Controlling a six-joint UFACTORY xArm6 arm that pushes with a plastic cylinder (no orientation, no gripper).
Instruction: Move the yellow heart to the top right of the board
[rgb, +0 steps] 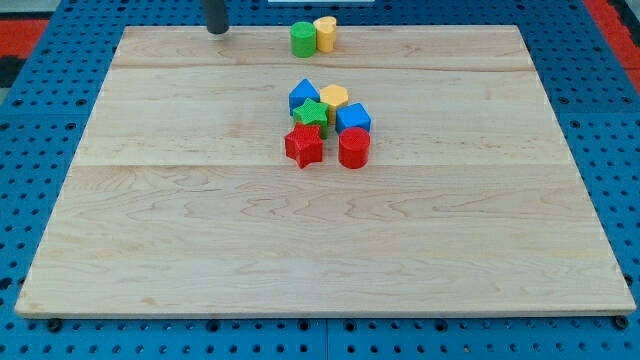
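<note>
While our tip (217, 30), a bare rod end effector grasping nothing, rests at the counter (320, 240) top edge, the yellow heart (325, 33) sits well to its right, touching the green block (302, 39) between them.

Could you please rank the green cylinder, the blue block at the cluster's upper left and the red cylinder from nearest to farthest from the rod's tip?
My tip is at the view's top, left of every block.
1. Green cylinder, top edge, beside the yellow heart.
2. Blue block, cluster's upper left.
3. Red cylinder, cluster's lower right.
</note>
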